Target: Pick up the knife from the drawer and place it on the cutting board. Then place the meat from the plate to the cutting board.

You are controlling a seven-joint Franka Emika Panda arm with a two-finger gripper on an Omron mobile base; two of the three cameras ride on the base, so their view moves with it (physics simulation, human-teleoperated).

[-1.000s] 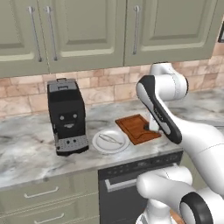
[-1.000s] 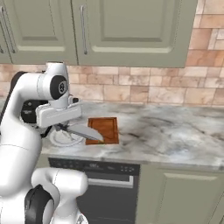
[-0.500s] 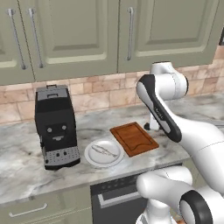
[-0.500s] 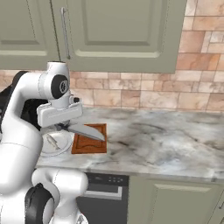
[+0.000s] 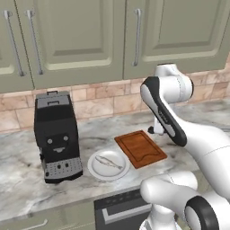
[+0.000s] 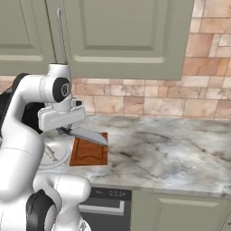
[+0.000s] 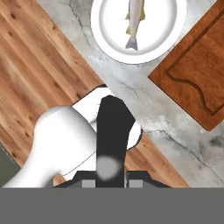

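Holding the knife [image 6: 85, 134] by its black handle, my gripper [image 6: 63, 131] stays closed on it at centre left of the right base view, blade above the cutting board [image 6: 90, 149]. Left of the board, the meat [image 5: 108, 162] lies on the plate [image 5: 96, 169].

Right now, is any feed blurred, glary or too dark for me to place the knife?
Left base view: sharp, evenly lit, no glare; the meat on the plate reads clearly beside the cutting board. Right base view: the knife in the gripper is crisp, casting no obvious shadow on the board. Hand view: counter detail sharp, but the knife's handle near the lens looks soft.
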